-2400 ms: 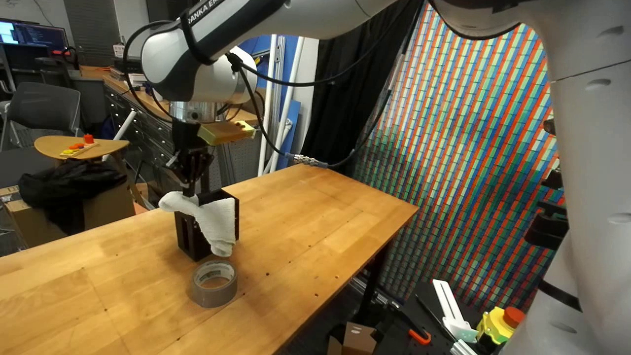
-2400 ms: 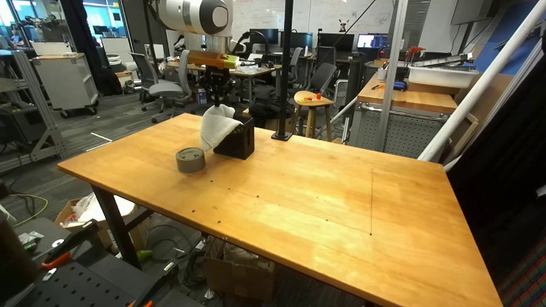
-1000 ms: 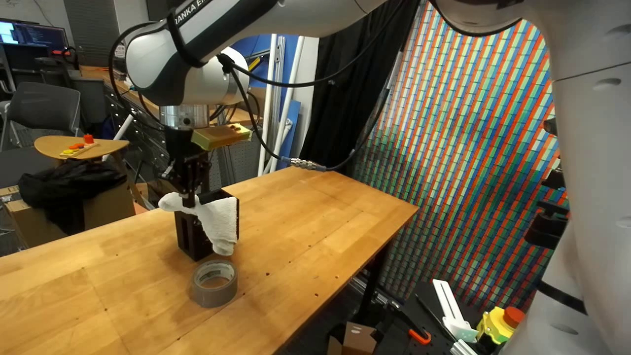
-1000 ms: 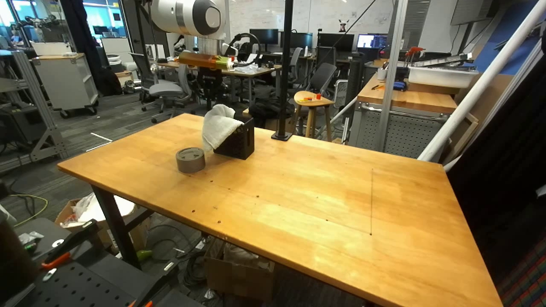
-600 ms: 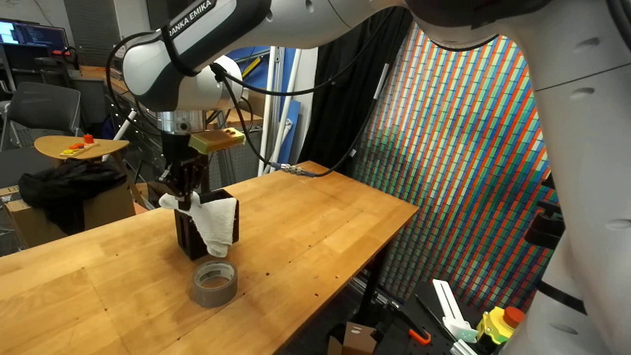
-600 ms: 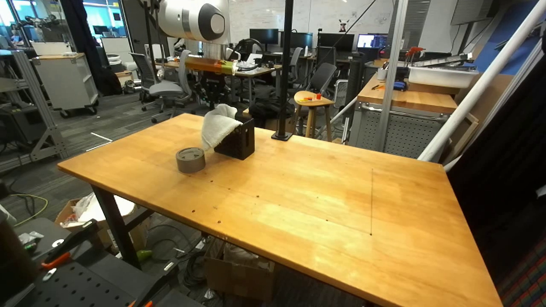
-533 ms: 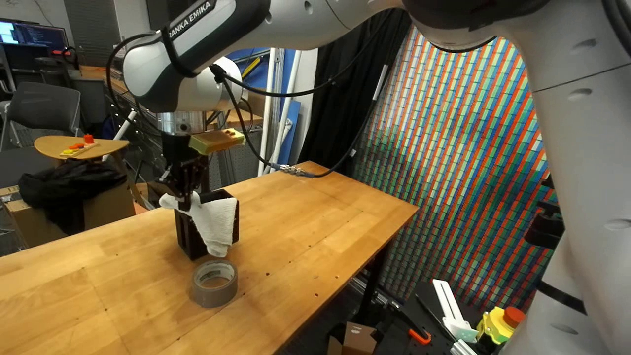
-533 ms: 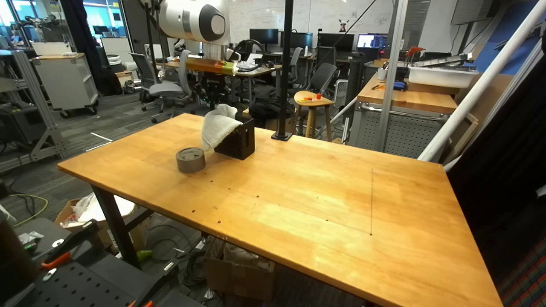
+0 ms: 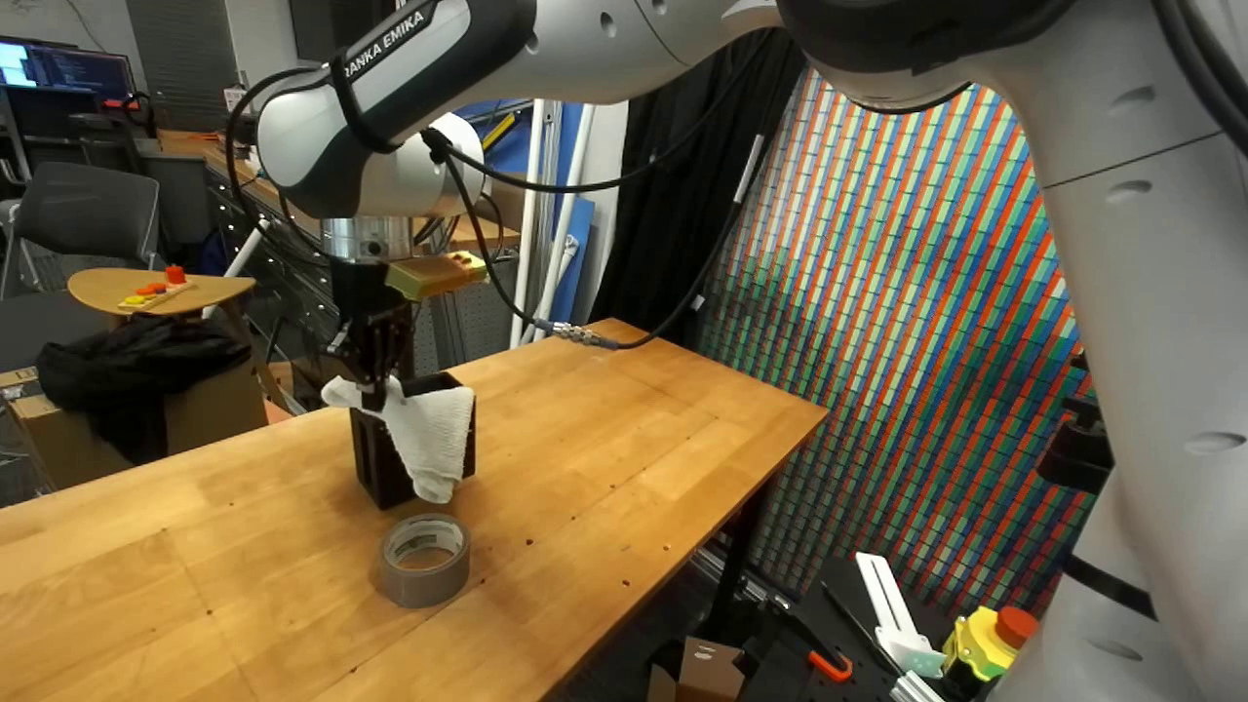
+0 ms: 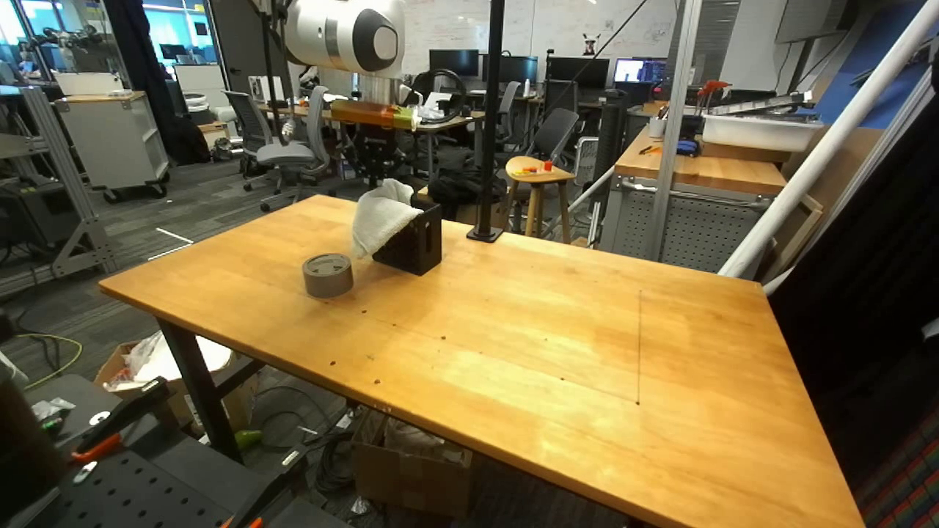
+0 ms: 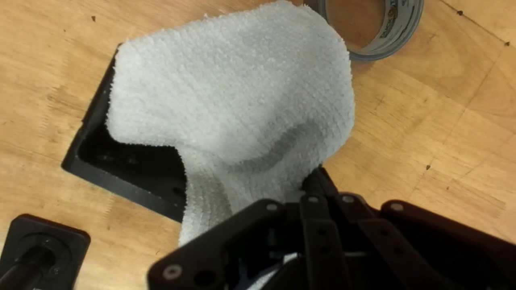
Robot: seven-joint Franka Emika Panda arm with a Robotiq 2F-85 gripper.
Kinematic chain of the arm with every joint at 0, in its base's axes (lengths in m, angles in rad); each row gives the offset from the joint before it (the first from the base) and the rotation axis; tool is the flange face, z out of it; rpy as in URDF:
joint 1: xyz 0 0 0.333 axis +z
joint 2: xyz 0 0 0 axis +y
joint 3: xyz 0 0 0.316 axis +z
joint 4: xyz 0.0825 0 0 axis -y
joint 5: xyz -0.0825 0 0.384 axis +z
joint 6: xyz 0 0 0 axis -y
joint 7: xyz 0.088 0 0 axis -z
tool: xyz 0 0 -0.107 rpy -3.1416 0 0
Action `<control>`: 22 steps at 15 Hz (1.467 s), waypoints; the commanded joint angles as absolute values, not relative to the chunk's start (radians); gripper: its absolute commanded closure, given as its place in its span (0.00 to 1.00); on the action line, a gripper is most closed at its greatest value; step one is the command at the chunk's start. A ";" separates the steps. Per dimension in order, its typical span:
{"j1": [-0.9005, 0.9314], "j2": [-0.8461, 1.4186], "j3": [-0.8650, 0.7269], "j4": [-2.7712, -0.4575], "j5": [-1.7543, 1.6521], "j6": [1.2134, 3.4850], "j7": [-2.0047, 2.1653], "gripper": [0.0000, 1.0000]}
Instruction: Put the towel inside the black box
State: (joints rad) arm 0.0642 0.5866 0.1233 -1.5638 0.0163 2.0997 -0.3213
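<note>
The white towel (image 9: 429, 439) lies draped over the top of the black box (image 9: 378, 463), with a flap hanging down outside it. It also shows in an exterior view (image 10: 381, 218) and the wrist view (image 11: 229, 88), covering much of the opening. One corner inside the box and its rim (image 11: 105, 179) stay visible. My gripper (image 11: 320, 171) is shut, fingertips together, with no cloth visible between them. It points down at the box's side, against or very close to the towel's edge. In an exterior view the fingertips hide part of the towel; in an exterior view (image 10: 411, 246) the box hides none of them.
A grey tape roll (image 9: 425, 580) stands on the wooden table (image 9: 604, 439) close to the box and the hanging flap. A black pole with a square base (image 10: 484, 233) stands beyond the box; the base also shows in the wrist view (image 11: 44, 241).
The fingertips have moved slightly lower at the towel in an exterior view. The box and towel have since shifted slightly together.
</note>
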 commanded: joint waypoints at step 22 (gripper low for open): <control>0.022 0.598 0.075 -1.474 -0.114 2.069 -0.394 0.97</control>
State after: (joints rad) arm 0.0255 0.5968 0.0771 -1.4944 -0.0927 2.0700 -0.3759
